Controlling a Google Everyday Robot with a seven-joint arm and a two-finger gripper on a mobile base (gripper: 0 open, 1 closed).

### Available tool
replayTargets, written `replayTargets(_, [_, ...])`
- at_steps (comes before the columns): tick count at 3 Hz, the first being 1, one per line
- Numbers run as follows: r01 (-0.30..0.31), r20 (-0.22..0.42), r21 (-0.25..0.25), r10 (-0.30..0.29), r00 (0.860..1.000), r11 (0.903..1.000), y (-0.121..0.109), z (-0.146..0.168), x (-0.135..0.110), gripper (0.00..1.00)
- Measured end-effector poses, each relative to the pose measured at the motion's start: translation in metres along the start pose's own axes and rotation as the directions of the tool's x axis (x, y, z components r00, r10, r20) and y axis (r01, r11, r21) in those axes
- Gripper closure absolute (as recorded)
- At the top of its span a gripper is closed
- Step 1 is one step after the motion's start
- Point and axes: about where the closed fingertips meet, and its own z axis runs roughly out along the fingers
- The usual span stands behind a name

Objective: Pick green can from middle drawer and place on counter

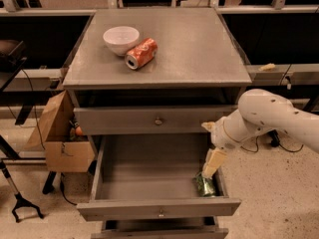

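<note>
The green can [205,185] lies in the front right corner of the open middle drawer [154,209], a wide shallow grey drawer pulled out toward me. My gripper [211,166] hangs from the white arm at the right and reaches down into the drawer, its cream fingers just above the can and partly covering it. The counter [194,49] is the flat grey cabinet top above, holding a white bowl [121,39] and an orange-red soda can [141,53] lying on its side.
The closed top drawer front [154,119] with its knob sits just above the open drawer. A cardboard box [62,138] stands on the floor left of the cabinet. A black stand's legs [22,203] are at the lower left. Cables lie on the floor at the right.
</note>
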Motion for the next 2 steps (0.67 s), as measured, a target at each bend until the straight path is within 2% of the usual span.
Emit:
replayTargets(1, [0.029, -0.055, -0.028, -0.031, 0.998, 0.9992, 0.004, 0.016, 0.002, 0.0])
replayTargets(2, [-0.005, -0.129, -0.067, -0.004, 0.992, 0.9977, 0.006, 0.052, 0.032, 0.0])
